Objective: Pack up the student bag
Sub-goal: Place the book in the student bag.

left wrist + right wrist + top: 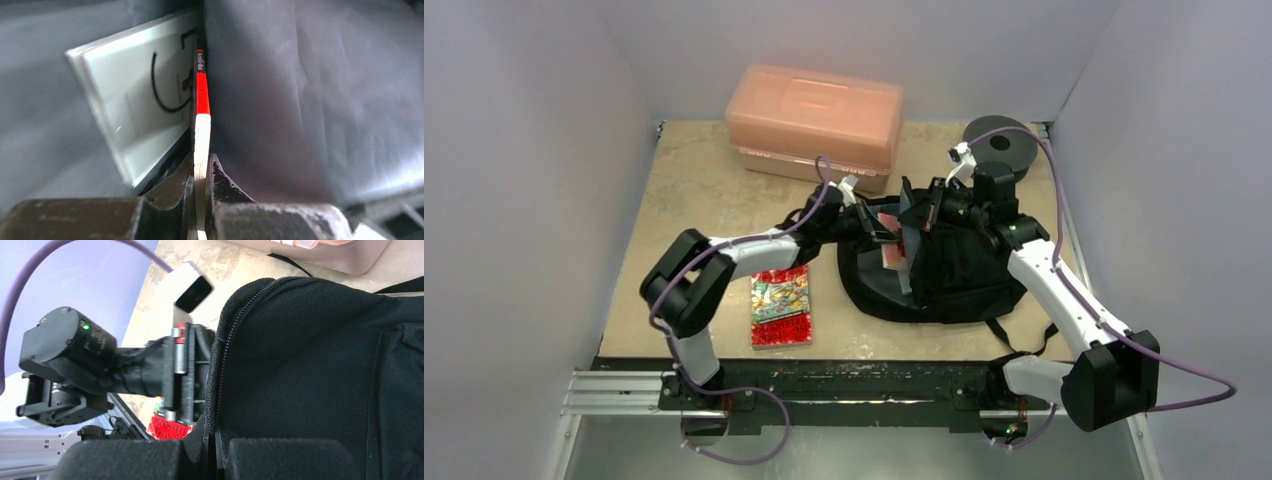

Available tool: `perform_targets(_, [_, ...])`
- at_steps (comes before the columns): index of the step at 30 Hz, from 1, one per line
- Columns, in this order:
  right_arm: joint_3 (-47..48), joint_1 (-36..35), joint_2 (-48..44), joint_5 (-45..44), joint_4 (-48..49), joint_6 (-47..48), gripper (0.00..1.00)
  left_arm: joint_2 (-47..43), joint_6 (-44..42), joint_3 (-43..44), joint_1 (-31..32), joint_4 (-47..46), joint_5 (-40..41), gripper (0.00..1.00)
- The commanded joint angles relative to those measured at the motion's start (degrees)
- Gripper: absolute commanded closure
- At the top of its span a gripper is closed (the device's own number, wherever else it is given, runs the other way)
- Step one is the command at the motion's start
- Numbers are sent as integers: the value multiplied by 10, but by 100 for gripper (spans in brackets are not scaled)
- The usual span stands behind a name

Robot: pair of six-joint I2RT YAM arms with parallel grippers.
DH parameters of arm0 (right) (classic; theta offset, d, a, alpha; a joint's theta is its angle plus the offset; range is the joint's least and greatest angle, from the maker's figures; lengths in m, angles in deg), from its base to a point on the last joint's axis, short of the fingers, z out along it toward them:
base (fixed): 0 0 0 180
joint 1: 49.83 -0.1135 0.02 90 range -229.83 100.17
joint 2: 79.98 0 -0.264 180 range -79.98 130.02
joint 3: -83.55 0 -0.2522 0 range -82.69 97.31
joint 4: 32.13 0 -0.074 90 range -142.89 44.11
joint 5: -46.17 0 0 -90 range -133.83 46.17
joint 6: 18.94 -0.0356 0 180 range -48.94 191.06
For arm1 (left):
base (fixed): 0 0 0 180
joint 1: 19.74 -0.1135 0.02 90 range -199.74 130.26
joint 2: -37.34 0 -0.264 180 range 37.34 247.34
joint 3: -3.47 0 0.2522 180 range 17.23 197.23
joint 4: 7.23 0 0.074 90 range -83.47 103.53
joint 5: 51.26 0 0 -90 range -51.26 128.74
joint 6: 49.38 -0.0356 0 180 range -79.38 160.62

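The student bag (pixel 954 275), a soft black backpack, lies at centre right with its mouth pulled open toward the left. My right gripper (pixel 934 205) is shut on the bag's zip edge (pixel 220 370) and holds it up; its jaws (pixel 212 434) pinch the zip tape. My left gripper (pixel 879 228) reaches into the opening, shut on a thin book with a white and red spine (pixel 201 105), held edge-on between its fingers (pixel 202 167). A white booklet (pixel 130 105) leans against the grey lining (pixel 310 100) inside the bag.
A red illustrated book (pixel 781 307) lies flat on the table left of the bag, also glimpsed as the red book (pixel 167 429) under my left arm (pixel 100 365). An orange-pink plastic box (pixel 816 125) stands at the back, a black spool (pixel 1002 148) at back right. Bag straps (pixel 1024 335) trail toward the front.
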Motion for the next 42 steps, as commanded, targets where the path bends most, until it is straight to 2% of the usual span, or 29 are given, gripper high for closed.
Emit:
perform_targets(1, [2, -1, -25, 36, 48, -10, 100, 75, 52, 143, 54, 26, 83, 100])
perform_targets(2, [1, -1, -26, 33, 46, -8, 100, 96, 56, 173, 62, 58, 86, 100])
perform_targets(4, [-1, -1, -30, 22, 40, -3, 100, 120, 58, 210, 77, 109, 118, 89])
perform_targets(5, [-2, -1, -32, 17, 38, -1, 100, 129, 61, 217, 79, 121, 123, 80])
perform_targets(8, [-5, 0, -41, 3, 31, 7, 100, 143, 84, 218, 81, 137, 105, 66])
perform_targets(12, [-5, 1, -48, -22, 18, 22, 100, 120, 60, 219, 80, 206, 104, 52])
perform_targets(17, [-7, 1, -46, -33, 9, 36, 100, 81, -3, 238, 74, 322, 97, 39])
perform_targets(21, [-14, 1, -45, -36, 13, 38, 100, 60, -52, 250, 67, 395, 104, 36])
perform_targets(27, [-19, 2, -31, -45, 10, 51, 100, -46, -178, 207, 51, 431, 199, 37])
perform_targets(32, [-24, 1, -9, -64, 15, 60, 100, -192, -247, 132, 14, 444, 221, 39])
perform_targets(36, [-26, 1, 20, -67, 28, 56, 100, -338, -295, 68, -19, 478, 276, 38])
perform_targets(39, [-30, 1, 51, -25, 61, 36, 100, -414, -333, 26, -52, 523, 306, 38])
perform_targets(42, [-40, -4, 96, 24, 114, 2, 99, -476, -358, -16, -57, 557, 350, 38])
